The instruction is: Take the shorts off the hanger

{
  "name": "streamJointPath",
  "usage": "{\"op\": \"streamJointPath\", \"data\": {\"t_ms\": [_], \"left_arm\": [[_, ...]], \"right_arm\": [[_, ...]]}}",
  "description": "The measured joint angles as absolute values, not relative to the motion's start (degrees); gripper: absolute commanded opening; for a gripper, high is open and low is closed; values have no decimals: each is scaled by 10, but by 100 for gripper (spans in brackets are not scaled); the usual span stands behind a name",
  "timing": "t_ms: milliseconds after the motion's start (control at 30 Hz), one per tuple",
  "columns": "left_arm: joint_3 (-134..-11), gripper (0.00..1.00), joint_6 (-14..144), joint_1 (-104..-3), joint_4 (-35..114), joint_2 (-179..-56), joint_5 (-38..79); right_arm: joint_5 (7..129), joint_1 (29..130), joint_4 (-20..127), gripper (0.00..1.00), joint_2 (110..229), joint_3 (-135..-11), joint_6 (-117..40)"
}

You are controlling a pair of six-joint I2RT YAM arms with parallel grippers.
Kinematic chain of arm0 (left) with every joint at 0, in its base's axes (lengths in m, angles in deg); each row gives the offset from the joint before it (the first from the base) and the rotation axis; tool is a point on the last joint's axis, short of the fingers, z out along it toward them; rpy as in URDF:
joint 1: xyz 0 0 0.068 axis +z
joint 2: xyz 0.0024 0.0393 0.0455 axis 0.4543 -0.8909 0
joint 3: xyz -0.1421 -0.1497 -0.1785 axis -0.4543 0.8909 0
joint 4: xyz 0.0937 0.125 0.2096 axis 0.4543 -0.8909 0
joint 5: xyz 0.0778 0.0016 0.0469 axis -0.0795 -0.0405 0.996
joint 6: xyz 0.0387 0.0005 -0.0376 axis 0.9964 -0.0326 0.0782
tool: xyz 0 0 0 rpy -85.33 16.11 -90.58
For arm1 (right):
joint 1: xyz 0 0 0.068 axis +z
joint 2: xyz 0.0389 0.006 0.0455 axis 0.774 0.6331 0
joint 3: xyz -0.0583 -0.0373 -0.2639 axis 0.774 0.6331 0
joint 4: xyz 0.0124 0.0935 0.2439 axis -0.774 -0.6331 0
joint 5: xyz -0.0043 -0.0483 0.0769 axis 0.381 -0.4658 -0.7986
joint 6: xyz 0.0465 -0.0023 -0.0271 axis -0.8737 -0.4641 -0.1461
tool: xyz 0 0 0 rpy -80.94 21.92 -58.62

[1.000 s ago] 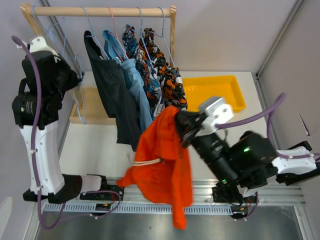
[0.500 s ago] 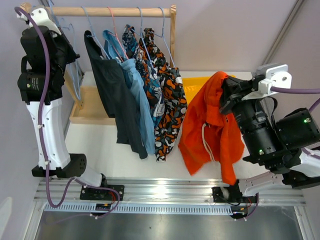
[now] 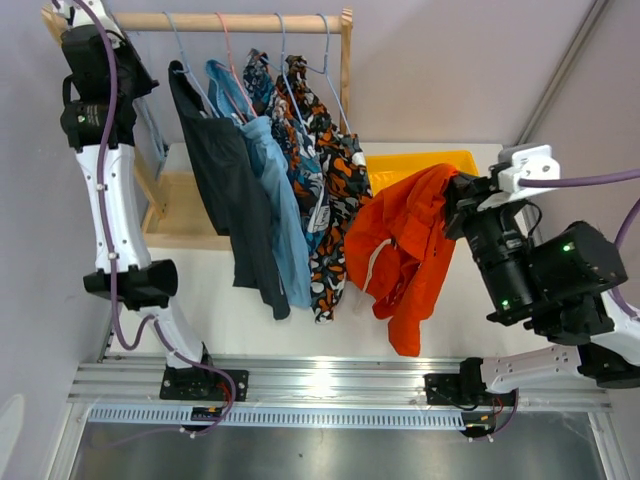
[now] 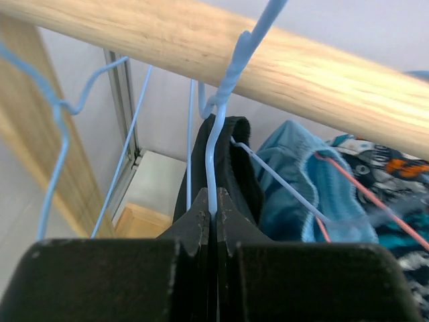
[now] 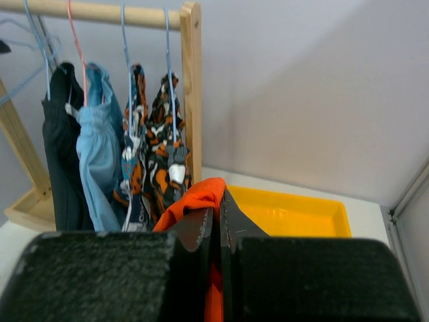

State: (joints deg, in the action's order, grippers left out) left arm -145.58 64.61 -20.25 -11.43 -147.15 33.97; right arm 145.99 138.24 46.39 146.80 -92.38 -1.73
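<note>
My right gripper (image 3: pixel 455 195) is shut on the plain orange shorts (image 3: pixel 400 250), which hang free of any hanger, in front of the yellow tray (image 3: pixel 445 160). In the right wrist view the orange fabric (image 5: pixel 201 194) is pinched between the shut jaws (image 5: pixel 218 204). My left gripper (image 3: pixel 140 80) is up at the rod's left end, shut on a bare light blue hanger wire (image 4: pixel 213 168) whose hook is over the wooden rod (image 4: pixel 322 74). The dark grey (image 3: pixel 225 190), light blue (image 3: pixel 280 190), blue-and-orange print (image 3: pixel 305 165) and blotch print shorts (image 3: pixel 340 200) hang on the rod.
The wooden rack's rod (image 3: pixel 240 22) and right post (image 5: pixel 191 87) stand at the back, with a wooden base box (image 3: pixel 185 215) below. Other empty blue hangers (image 4: pixel 53 107) hang at the rod's left end. The yellow tray (image 5: pixel 288 215) lies right of the rack. Walls close in on both sides.
My right gripper has carried the orange shorts from the front centre to the right and back towards the yellow tray. My left arm has moved to the rod's left end.
</note>
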Motion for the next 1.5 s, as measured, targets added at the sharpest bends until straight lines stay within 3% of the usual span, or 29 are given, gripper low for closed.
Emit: {"op": "streamJointPath", "data": {"t_ms": [367,500,667,800,967,1000,1100,1333,1500], "left_arm": [[-1401,3,642,-188,-106,-1493,312],[-1357,21,641,-188,-92,-1473,314],[-1328,18,637,-188,-96,-1456,316],[-1318,54,634,-188,-99,-1446,316],[-1286,80,624,-188,-101,-1412,315],[-1277,89,624,-188,-101,-1403,313],[-1241,99,618,-188,-99,-1366,309],[-1170,99,612,-188,-97,-1272,291],[-1084,99,607,-188,-80,-1188,271]], "right_arm": [[1457,1367,409,0,1462,-879,-72],[1452,1350,408,0,1453,-879,-77],[1448,1335,408,0,1446,-880,-77],[1446,1327,401,0,1446,-880,-78],[1442,1304,397,0,1446,-880,-75],[1441,1295,397,0,1446,-880,-74],[1431,1257,395,0,1452,-895,-65],[1370,1142,366,0,1535,-1047,-44],[1288,1004,321,0,1625,-1176,-59]]}}
